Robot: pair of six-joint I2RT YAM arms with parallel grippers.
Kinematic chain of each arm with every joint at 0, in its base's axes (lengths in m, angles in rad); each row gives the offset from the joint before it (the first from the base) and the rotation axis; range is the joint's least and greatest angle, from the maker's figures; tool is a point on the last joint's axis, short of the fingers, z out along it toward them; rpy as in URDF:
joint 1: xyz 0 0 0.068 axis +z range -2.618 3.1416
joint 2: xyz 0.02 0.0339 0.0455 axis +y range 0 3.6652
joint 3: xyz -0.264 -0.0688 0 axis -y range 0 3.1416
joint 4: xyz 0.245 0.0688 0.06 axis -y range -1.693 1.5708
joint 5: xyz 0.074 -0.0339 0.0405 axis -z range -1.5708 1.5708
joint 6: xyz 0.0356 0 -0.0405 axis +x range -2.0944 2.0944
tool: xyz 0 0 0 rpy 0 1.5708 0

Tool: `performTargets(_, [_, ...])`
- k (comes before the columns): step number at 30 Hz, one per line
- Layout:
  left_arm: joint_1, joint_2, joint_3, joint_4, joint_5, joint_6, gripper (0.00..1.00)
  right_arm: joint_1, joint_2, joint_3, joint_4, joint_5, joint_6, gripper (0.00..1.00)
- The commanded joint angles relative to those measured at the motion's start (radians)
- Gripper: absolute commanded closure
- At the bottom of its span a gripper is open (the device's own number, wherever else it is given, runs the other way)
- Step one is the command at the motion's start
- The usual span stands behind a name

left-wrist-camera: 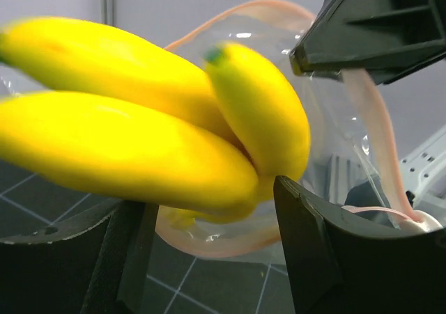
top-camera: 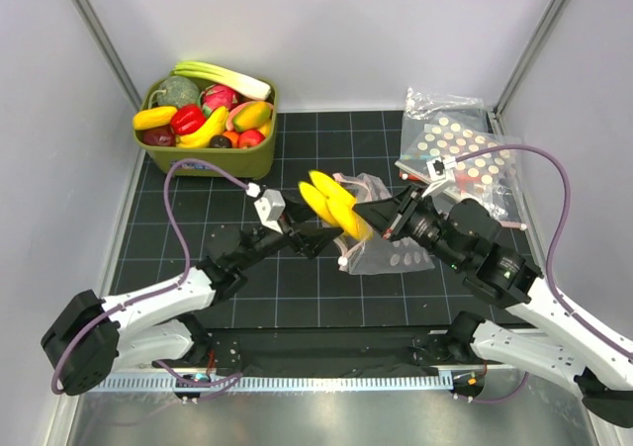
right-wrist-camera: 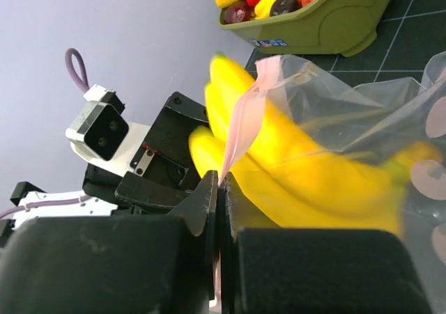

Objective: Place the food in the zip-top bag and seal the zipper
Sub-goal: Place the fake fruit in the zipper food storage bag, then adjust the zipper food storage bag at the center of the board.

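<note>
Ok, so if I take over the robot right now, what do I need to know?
Left hand: opening to let go of the banana bunch at the bag's mouth.
Right hand: pinching the zipper, holding the zip-top bag open.
Done: the bunch is picked up and looks partly inside the bag.
Left: push it in, add other toy food from the green bin, and seal the zipper.

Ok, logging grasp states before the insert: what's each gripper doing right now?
Left gripper: opening to let go of the banana bunch.
Right gripper: shut on the zipper of the zip-top bag.
</note>
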Motion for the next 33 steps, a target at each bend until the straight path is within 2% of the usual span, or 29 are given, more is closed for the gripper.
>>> performTargets(1, [-0.009, 0.001, 0.075, -0.129, -0.021, 0.054, 0.29, 0.006, 0.02, 0.032, 0.065, -0.019, -0.038, 0.99])
performTargets(7, [-0.01, 0.068, 0.123, -0.157, 0.011, 0.025, 0.27, 0.006, 0.034, -0.009, 0.093, -0.022, -0.045, 0.99])
performTargets(11, [-0.01, 0.007, 0.143, -0.301, -0.03, 0.012, 0.22, 0.006, 0.039, 0.002, 0.063, 0.05, -0.106, 0.99])
performTargets(13, [-0.01, -0.046, 0.163, -0.415, -0.099, -0.014, 0.21, 0.006, 0.045, 0.012, 0.045, 0.105, -0.161, 0.99])
performTargets(18, [-0.01, -0.113, 0.187, -0.574, -0.32, -0.077, 0.17, 0.004, 0.071, -0.004, 0.066, 0.137, -0.267, 0.99])
performTargets(24, [-0.009, -0.05, 0.29, -0.712, -0.388, -0.149, 0.13, 0.006, 0.124, 0.021, 0.076, 0.117, -0.33, 0.99])
performTargets(28, [-0.007, -0.027, 0.345, -0.843, -0.483, -0.204, 0.1, 0.004, 0.167, 0.116, 0.011, 0.241, -0.375, 0.99])
performTargets(30, [-0.007, -0.036, 0.353, -0.902, -0.601, -0.263, 0.01, 0.001, 0.195, 0.202, -0.054, 0.341, -0.41, 0.99])
performTargets(33, [0.01, -0.044, 0.375, -0.947, -0.675, -0.281, 0.0, -0.003, 0.232, 0.29, -0.122, 0.374, -0.462, 0.99])
